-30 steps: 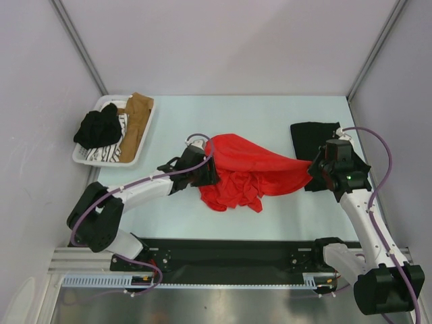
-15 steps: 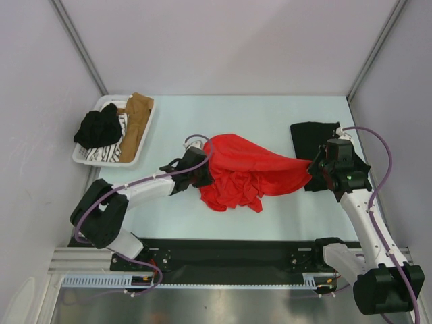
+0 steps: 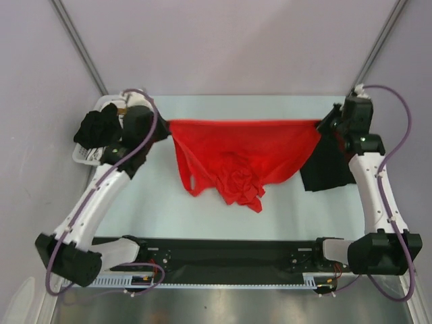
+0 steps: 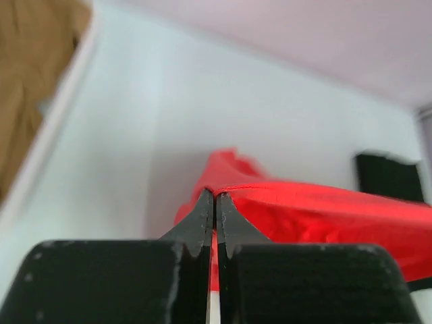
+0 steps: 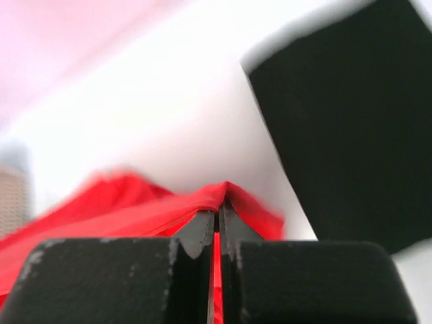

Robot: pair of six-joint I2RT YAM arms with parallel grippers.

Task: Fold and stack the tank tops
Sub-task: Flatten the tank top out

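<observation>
The red tank top (image 3: 243, 152) hangs stretched wide between my two grippers, lifted above the table, its lower part bunched and drooping in the middle. My left gripper (image 3: 166, 127) is shut on its left top corner; in the left wrist view the red tank top (image 4: 324, 216) is pinched at the left gripper (image 4: 216, 197). My right gripper (image 3: 324, 125) is shut on the right top corner; the right wrist view shows the red tank top (image 5: 135, 209) pinched by the right gripper (image 5: 217, 214). A folded black tank top (image 3: 325, 169) lies flat at the right, also seen as the black tank top (image 5: 351, 128).
A white basket (image 3: 84, 154) stands at the far left with a black garment (image 3: 98, 128) in it, and tan cloth (image 4: 30, 81) shows in the left wrist view. Slanted metal frame posts (image 3: 77, 44) rise at the back corners.
Both arms rose and spread apart toward the back, pulling the red tank top from a crumpled heap into a taut wide sheet. The left gripper closed on the cloth.
</observation>
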